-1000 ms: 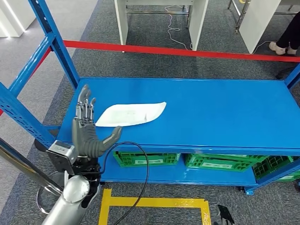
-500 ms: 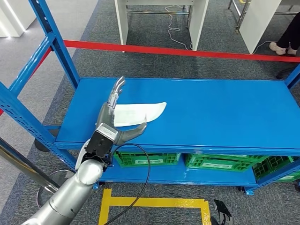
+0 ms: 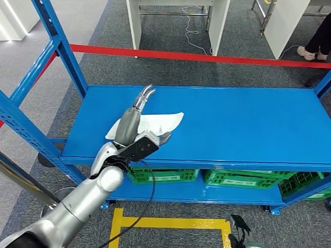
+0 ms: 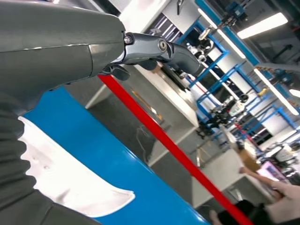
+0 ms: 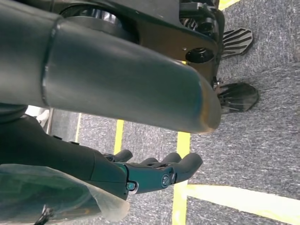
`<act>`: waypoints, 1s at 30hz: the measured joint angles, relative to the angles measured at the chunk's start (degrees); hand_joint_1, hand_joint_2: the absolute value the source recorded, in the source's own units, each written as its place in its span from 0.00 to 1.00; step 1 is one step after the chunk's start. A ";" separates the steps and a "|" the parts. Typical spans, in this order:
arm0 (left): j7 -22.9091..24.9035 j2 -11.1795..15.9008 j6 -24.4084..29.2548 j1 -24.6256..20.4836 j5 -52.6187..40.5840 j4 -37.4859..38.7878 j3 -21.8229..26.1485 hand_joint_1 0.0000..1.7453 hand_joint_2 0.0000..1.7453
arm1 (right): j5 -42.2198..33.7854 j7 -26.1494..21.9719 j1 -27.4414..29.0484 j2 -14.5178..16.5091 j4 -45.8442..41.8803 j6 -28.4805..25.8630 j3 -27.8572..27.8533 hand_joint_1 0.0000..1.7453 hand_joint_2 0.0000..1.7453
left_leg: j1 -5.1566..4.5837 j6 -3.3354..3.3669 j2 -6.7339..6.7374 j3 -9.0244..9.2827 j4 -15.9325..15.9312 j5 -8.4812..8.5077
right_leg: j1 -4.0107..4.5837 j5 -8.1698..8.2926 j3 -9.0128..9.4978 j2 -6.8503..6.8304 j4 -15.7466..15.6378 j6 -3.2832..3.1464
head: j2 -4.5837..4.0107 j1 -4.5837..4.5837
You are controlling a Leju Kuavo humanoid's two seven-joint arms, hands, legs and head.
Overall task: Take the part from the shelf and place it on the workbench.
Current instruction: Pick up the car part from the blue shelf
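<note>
Head view: we see the left hand [image 3: 134, 124] over the white part [image 3: 164, 122] on the blue shelf [image 3: 242, 124], fingers [image 3: 144, 96] straight toward 1 o'clock, apart, gripping nothing | left wrist view: contact perhaps none | right wrist view: right hand [image 5: 106, 173] hangs above floor, fingers loosely curled, grip unclear.

A white part [image 3: 156, 123] on a blue shelf [image 3: 242, 124]; green crates [image 3: 242, 179] below, red tape [image 3: 202, 57] across grey carpet [image 3: 171, 70], yellow floor lines [image 3: 167, 223].
</note>
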 joint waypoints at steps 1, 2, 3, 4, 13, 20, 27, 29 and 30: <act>0.08 -0.08 0.13 -0.31 -0.20 0.76 -0.09 0.00 0.00 | 0.02 0.02 -0.10 0.00 0.01 0.02 0.09 0.00 0.00 | 0.00 0.00 0.00 0.00 0.00 0.00 | 0.00 0.00 0.00 0.00 0.00 0.00 | 0.00 0.00; 0.13 -0.14 0.21 -0.55 -0.29 1.38 -0.15 0.00 0.00 | 0.03 0.04 -0.18 0.00 0.01 0.05 0.17 0.00 0.00 | 0.00 0.00 0.00 0.00 0.00 0.00 | 0.00 0.00 0.00 0.00 0.00 0.00 | 0.00 -0.01; 0.15 -0.17 0.27 -0.74 -0.36 1.92 -0.23 0.00 0.00 | 0.03 0.05 -0.22 0.00 0.01 0.08 0.23 0.00 0.00 | 0.00 0.00 0.00 0.00 0.01 0.00 | 0.00 0.00 0.00 -0.01 0.00 0.00 | 0.00 -0.01; 0.19 -0.20 0.33 -0.91 -0.41 2.39 -0.34 0.00 0.00 | 0.04 0.07 -0.26 0.00 0.01 0.10 0.28 0.00 0.00 | 0.00 0.00 0.00 0.00 0.01 0.00 | 0.00 0.00 0.00 -0.01 0.00 0.00 | 0.00 0.00; 2.44 -0.36 2.18 -2.19 -4.27 5.69 -1.35 0.00 0.75 | 0.42 0.25 -0.36 0.00 0.08 0.23 0.56 0.00 0.00 | 0.00 0.00 0.00 -0.01 0.00 0.00 | 0.00 0.00 -0.01 -0.01 0.00 0.00 | 0.00 0.00; 6.41 -1.22 11.58 -5.09 -12.91 19.83 -1.56 0.00 1.00 | 1.46 1.61 -0.72 0.00 0.27 1.51 1.52 0.00 0.00 | 0.00 0.00 0.01 0.00 0.00 0.04 | 0.00 0.02 0.01 0.02 0.01 0.00 | 0.00 -0.01; 7.80 -1.34 13.84 -5.82 -15.33 32.00 -1.12 0.00 1.00 | 1.97 1.97 -0.88 0.02 0.44 1.92 2.36 0.00 0.00 | 0.00 0.02 0.00 -0.03 0.00 0.05 | 0.00 0.03 0.00 0.01 0.03 -0.01 | 0.00 -0.01; 8.46 -1.33 13.90 -5.84 -15.71 33.71 -0.99 0.00 1.00 | 2.07 2.03 -0.88 0.02 0.47 1.98 2.59 0.00 0.00 | 0.00 0.02 0.00 -0.05 0.00 0.05 | 0.00 0.03 0.00 0.00 0.03 -0.01 | 0.00 0.00; 8.67 -1.32 13.96 -5.84 -15.82 34.40 -0.93 0.00 1.00 | 2.10 2.04 -0.88 0.02 0.48 1.99 2.68 0.00 0.00 | 0.00 0.02 0.00 -0.05 0.00 0.05 | 0.00 0.03 -0.01 0.00 0.03 -0.01 | 0.00 0.00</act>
